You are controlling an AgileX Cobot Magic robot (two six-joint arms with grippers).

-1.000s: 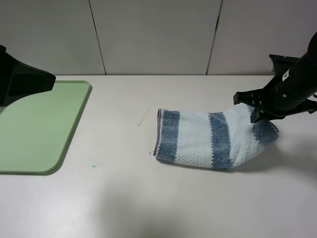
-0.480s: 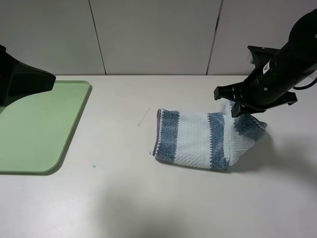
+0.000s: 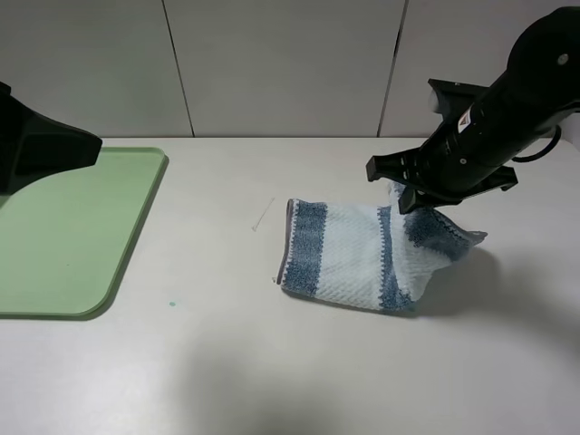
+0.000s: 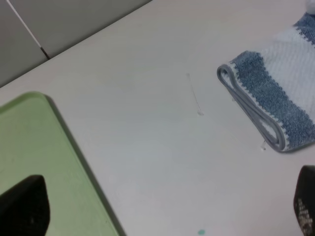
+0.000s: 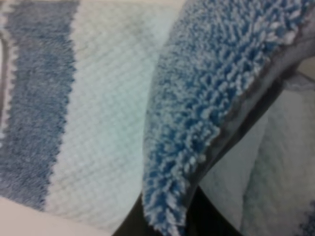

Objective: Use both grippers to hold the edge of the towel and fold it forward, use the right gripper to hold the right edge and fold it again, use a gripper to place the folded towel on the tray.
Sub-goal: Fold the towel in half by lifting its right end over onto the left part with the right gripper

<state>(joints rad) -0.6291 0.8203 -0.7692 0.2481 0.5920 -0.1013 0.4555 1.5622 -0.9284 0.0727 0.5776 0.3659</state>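
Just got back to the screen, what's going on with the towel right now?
The right pincer is shut on the right edge of the towel, holding that end raised off the table and curled toward the middle. The left end lies flat, already doubled. The left pincer hangs open by the tray, holding nothing. The second fold is not yet done.

Bright, even, diffuse light from above. A soft shadow lies on the desk (image 3: pixel 272 362) beside the raised end of the towel (image 3: pixel 344 256). High view sharp; left wrist view slightly soft; right wrist view blurred throughout.
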